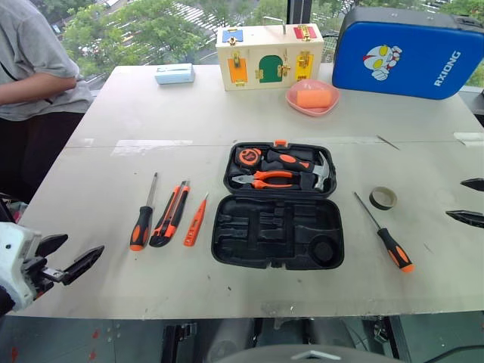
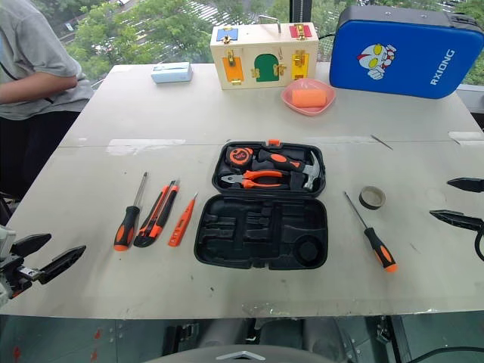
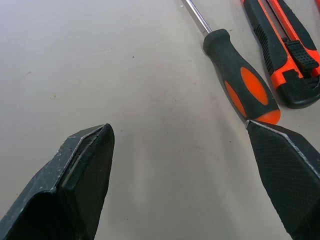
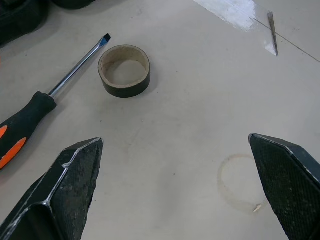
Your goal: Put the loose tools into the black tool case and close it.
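Grey tabletop (image 1: pixel 113 121). Both grippers spread, empty: left gripper (image 1: pixel 72 255) at 7 o'clock, right gripper (image 1: pixel 469 200) at 3. Open black moulded plastic tool case (image 1: pixel 276 231) sits centre. Risk: round-handled orange-black screwdriver (image 1: pixel 142 219) rolls away; dark thin tape roll (image 1: pixel 383 198) slips.

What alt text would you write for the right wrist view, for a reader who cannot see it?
The right gripper is open above a pale table, holding nothing. Beyond its two black fingers a dark tape roll stands on the table, with the flat tip of an orange-and-black-handled screwdriver close beside it.
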### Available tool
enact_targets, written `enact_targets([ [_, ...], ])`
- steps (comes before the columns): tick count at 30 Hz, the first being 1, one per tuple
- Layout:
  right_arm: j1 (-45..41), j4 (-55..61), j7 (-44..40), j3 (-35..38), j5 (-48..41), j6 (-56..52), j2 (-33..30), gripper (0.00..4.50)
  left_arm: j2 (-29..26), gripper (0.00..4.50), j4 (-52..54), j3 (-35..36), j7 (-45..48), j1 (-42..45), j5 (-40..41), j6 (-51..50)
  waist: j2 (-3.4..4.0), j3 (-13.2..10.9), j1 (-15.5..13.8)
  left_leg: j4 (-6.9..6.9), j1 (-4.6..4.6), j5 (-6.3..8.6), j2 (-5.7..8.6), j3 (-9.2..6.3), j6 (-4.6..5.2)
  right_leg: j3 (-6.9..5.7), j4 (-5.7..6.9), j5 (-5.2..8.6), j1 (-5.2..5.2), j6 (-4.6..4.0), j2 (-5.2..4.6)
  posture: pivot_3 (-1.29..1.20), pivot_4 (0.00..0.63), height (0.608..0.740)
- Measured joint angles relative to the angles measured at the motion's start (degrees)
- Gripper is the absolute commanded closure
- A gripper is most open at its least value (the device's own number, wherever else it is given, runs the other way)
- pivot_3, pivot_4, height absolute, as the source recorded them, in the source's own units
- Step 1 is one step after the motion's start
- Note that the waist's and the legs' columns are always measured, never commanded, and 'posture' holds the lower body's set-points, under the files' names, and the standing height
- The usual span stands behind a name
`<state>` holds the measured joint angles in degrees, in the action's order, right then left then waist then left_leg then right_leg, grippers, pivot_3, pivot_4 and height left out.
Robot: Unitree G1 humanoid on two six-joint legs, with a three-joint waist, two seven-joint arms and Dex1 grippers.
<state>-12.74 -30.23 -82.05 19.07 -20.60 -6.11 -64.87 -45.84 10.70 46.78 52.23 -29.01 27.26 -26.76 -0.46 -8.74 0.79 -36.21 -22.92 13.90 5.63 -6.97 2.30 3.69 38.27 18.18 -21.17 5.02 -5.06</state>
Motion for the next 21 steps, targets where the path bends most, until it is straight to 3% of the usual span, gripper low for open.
enact_targets([
  [14,-2.3,-1.9,0.1,-0.2,-0.1,0.1,0.1,0.03,-0.1,0.0,5.9,2.3,-2.7,-0.6,2.6,-11.0,0.02,0.0,0.0,0.0,0.0,0.0,0.0,0.0,0.0,0.01,0.0,0.0,0.0,0.0,0.01,0.0,0.15,0.735],
  [21,-5.0,16.8,1.7,-0.1,-8.3,-11.3,2.4,0.03,-2.6,0.0,12.9,1.8,-12.1,11.5,12.2,-29.9,0.06,0.0,0.0,-0.06,0.0,0.0,0.0,-0.07,0.0,-0.03,0.11,-0.01,-0.01,0.01,0.03,0.0,0.15,0.735],
])
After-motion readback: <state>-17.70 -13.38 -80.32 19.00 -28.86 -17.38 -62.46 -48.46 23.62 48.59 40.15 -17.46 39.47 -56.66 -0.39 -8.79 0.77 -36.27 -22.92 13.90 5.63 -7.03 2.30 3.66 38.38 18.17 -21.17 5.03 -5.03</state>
